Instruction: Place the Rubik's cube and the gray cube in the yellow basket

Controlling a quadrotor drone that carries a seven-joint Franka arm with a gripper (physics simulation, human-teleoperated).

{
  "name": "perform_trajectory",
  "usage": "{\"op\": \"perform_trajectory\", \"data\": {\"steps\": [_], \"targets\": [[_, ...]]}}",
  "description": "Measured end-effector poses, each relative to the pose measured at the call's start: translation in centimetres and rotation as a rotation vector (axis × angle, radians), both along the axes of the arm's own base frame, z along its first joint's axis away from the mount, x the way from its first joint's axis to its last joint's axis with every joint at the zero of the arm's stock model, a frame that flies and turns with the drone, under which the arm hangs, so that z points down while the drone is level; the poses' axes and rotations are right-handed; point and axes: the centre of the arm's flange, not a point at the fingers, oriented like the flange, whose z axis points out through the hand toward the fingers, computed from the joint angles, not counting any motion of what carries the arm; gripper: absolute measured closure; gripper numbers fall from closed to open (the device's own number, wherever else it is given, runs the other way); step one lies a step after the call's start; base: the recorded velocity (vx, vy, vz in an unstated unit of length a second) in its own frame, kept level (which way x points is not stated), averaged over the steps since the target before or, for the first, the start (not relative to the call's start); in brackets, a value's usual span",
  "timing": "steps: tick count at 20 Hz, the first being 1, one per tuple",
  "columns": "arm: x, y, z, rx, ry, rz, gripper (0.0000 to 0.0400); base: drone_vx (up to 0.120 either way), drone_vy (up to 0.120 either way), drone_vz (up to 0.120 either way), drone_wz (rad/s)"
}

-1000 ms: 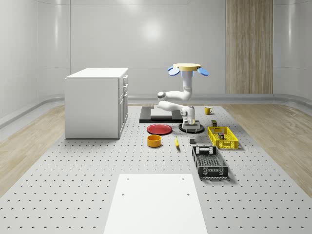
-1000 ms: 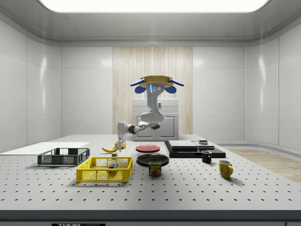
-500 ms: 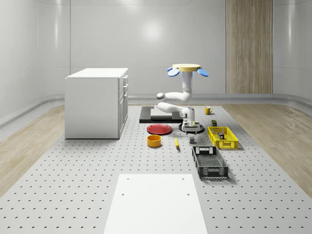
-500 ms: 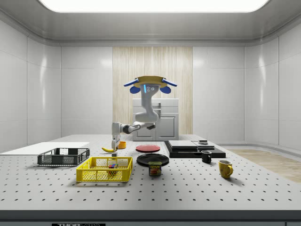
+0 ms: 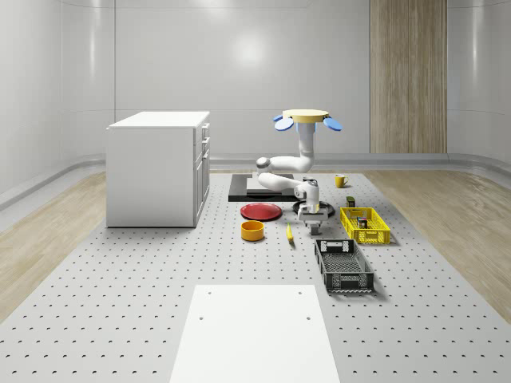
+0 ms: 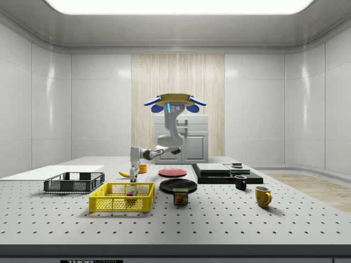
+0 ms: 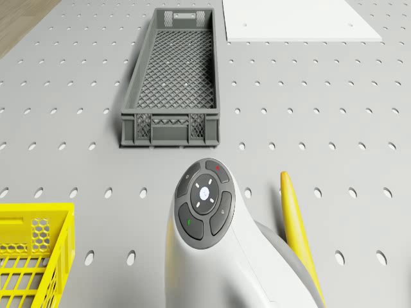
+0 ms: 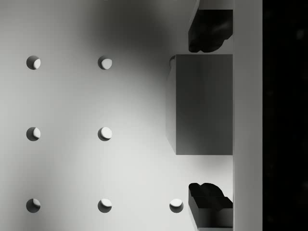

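Note:
The gray cube (image 8: 204, 103) sits on the perforated table between my two dark fingers (image 8: 209, 33), with a gap on each side. My gripper (image 8: 210, 118) is open and points straight down, low over the table (image 5: 312, 224) between the banana and the yellow basket (image 5: 365, 226). The Rubik's cube (image 6: 130, 193) lies inside the yellow basket (image 6: 122, 197). The drone (image 5: 308, 117) hovers high above the table's middle, behind the basket, with the arm bent down and forward from it (image 6: 174, 102).
A gray mesh crate (image 5: 343, 265) lies in front of the basket. A banana (image 7: 297, 224), an orange bowl (image 5: 252, 230) and a red plate (image 5: 262, 211) lie toward the whole-scene view's left of the gripper. A white cabinet (image 5: 158, 167) stands far left.
The gripper has come down and forward from higher up in front of the black plate to just over the table, around the gray cube. The drone has shifted slightly with it.

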Motion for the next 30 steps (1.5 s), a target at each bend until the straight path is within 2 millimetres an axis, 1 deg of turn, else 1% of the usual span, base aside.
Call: {"op": "perform_trajectory", "data": {"steps": [3,8,16,22,24,26,28,30], "targets": [[0.0,0.0,0.0,0.000,0.000,0.000,0.0000,0.053,0.000,0.000,0.000],[0.0,0.0,0.0,0.000,0.000,0.000,0.0000,0.000,0.000,0.000,0.000],[0.0,0.0,1.1,0.000,0.000,0.000,0.0000,0.000,0.000,0.000,0.000],[1.1,0.0,1.5,0.000,0.000,0.000,0.0000,0.000,0.000,0.000,0.000],[1.3,0.0,1.5,0.000,0.000,0.000,0.0051,0.000,0.000,0.000,0.000],[1.4,0.0,1.5,0.000,0.000,0.000,0.0090,0.000,0.000,0.000,0.000],[1.5,0.0,1.6,0.000,0.000,0.000,0.0114,0.000,0.000,0.000,0.000],[1.5,0.0,1.6,0.000,0.000,0.000,0.0128,0.000,0.000,0.000,0.000]]}}
